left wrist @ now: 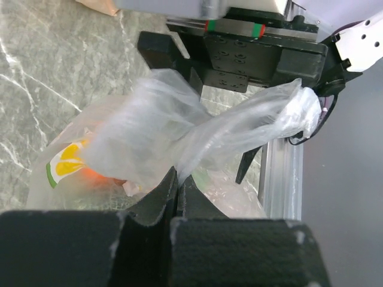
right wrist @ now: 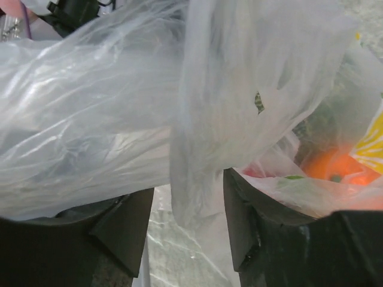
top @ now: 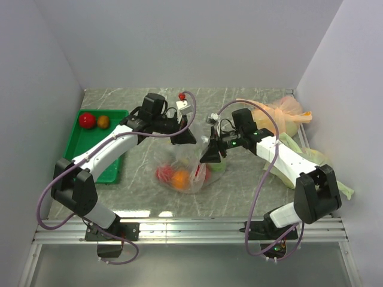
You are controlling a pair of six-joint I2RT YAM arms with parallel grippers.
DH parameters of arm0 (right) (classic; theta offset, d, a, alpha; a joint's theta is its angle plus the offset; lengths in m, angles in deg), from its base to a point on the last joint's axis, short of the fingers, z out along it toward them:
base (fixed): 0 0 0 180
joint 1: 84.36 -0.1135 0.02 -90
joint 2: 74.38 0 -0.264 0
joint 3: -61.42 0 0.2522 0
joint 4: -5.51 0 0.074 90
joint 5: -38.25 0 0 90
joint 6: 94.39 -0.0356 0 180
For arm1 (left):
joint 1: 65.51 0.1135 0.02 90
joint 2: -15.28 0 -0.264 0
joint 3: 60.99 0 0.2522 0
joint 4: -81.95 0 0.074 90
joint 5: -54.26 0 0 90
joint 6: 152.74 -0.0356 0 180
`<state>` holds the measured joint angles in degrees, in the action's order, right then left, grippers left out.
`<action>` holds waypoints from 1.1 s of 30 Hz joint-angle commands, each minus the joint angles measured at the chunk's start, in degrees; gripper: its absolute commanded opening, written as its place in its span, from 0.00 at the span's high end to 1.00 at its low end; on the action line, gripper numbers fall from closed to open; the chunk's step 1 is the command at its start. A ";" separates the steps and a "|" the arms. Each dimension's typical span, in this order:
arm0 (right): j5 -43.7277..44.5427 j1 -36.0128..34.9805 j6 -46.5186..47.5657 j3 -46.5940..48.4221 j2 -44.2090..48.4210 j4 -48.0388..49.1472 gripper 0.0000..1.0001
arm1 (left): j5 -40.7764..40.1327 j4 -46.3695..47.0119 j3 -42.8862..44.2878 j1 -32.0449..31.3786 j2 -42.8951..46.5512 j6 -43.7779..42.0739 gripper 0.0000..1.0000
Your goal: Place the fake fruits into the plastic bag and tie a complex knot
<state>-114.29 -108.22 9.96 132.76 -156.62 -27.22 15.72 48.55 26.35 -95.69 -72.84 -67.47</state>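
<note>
The clear plastic bag (top: 182, 170) lies mid-table with a red ball (top: 162, 174), an orange ball (top: 180, 178) and a green piece (top: 218, 167) inside. My left gripper (top: 188, 137) is shut on a twisted handle of the bag (left wrist: 197, 140), its jaws pinched together on the film. My right gripper (top: 210, 156) is open, its fingers (right wrist: 248, 221) standing either side of a hanging strip of bag film (right wrist: 197, 179) without pinching it. Orange fruit shows through the film in the right wrist view (right wrist: 335, 167). A red ball (top: 87, 120) and an orange ball (top: 103, 122) sit in the green tray (top: 114, 168).
An orange-tinted bag (top: 281, 116) and a pale green bag (top: 311, 158) lie at the right by the wall. A small white part with a red knob (top: 183, 103) sits on my left gripper. White walls enclose three sides; a metal rail (top: 191, 230) runs along the front edge.
</note>
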 commanded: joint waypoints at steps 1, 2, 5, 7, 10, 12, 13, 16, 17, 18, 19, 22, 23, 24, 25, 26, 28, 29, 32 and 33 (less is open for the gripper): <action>-2.67 -0.14 -3.18 3.76 -2.13 1.73 0.41 | -0.66 3.20 -0.37 -0.50 1.02 0.51 1.00; -2.67 -0.22 -4.14 4.11 -2.66 2.17 0.41 | -0.75 3.46 -0.37 -0.94 1.10 0.60 0.99; -2.85 -0.66 -6.87 5.87 -4.77 2.52 0.36 | -1.36 3.47 -0.02 -2.34 0.75 -0.10 0.99; -3.20 -0.75 -8.19 6.14 -5.30 3.66 0.36 | -2.15 3.29 0.07 -3.13 0.67 -0.89 1.00; -3.28 -0.75 -9.08 6.40 -5.74 4.63 0.44 | -2.86 3.03 -0.02 -3.84 0.75 -1.33 1.00; -3.37 -0.67 -8.12 6.58 -6.00 4.37 0.57 | -3.12 2.50 -0.10 -3.84 0.93 -1.16 0.99; -3.11 -0.66 -7.59 6.67 -6.18 3.50 0.67 | -3.38 2.41 -0.10 -3.84 1.28 -0.90 1.00; -2.93 -0.40 -5.92 6.14 -6.36 3.31 0.98 | -3.91 0.66 1.21 -3.14 2.59 -0.46 0.93; -2.85 -0.23 -5.91 5.88 -6.27 3.49 1.00 | -3.30 0.05 2.00 -1.83 3.03 -0.02 0.88; -3.02 0.04 -6.00 5.35 -6.10 3.93 1.00 | -2.25 -0.66 4.18 -0.95 3.47 1.20 0.82; -3.20 0.21 -5.91 5.09 -5.92 4.63 1.00 | -1.81 -1.80 5.33 0.02 4.26 2.17 0.70; -3.99 0.39 -4.51 4.99 -5.48 4.81 1.00 | -0.22 -3.64 9.73 4.59 5.23 4.29 0.53; -4.51 0.22 -4.07 5.17 -5.65 4.98 1.00 | -0.40 -4.44 12.09 6.25 5.24 4.29 0.50; -5.47 0.30 -3.89 5.43 -5.65 5.25 1.00 | -1.44 -5.57 13.24 6.70 5.15 3.25 0.43; -5.74 0.13 -3.19 5.78 -5.91 4.21 1.00 | -2.24 -8.11 14.30 6.97 4.54 1.76 0.41; -5.92 0.13 -1.36 6.66 -6.35 3.50 1.00 | -3.03 -9.79 16.31 6.97 4.01 -0.17 0.40; -6.36 -0.14 0.93 7.54 -6.79 0.87 1.00 | -3.56 -11.82 17.73 6.97 1.82 -5.36 0.37; -6.36 -0.22 2.95 8.41 -7.14 -0.01 1.00 | -3.47 -13.13 18.96 6.97 1.02 -6.33 0.35; -6.71 -0.49 5.41 9.91 -7.67 -2.21 1.00 | -1.55 -15.42 21.85 6.88 -3.10 -8.71 0.33; -6.71 -0.40 6.30 10.35 -7.76 -3.09 1.00 | -0.84 -16.13 22.56 6.80 -4.77 -10.02 0.31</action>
<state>-118.75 -108.26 11.19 139.54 -163.81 -27.72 12.92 37.73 46.18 -88.54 -73.12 -72.33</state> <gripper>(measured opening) 0.009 0.679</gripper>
